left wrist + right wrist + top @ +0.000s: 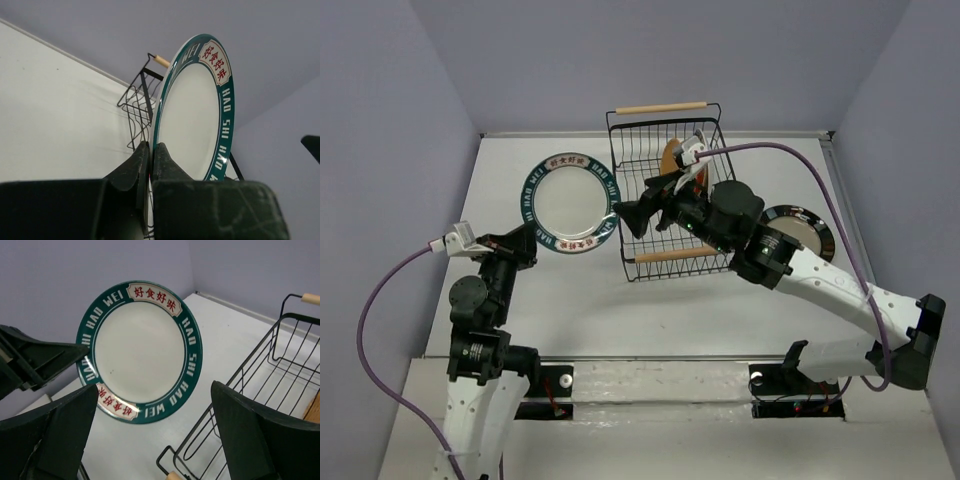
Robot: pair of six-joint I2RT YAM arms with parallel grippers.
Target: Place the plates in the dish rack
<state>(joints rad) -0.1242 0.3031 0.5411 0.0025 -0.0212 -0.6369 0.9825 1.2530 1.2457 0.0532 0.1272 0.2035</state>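
Note:
My left gripper (525,238) is shut on the rim of a white plate with a green patterned rim (570,203), holding it lifted just left of the dish rack (630,170). The same plate shows in the left wrist view (192,110) and the right wrist view (140,350). My right gripper (632,218) is open and empty, over the rack's left side, facing that plate. An orange-red plate (672,158) stands in the rack, partly hidden by my right arm. A black-rimmed plate (800,230) lies on the table right of the rack.
The rack has a wooden handle at the back (662,107) and one at the front (675,254). Grey walls close the table at the back and both sides. A purple cable (790,152) arcs over the right side.

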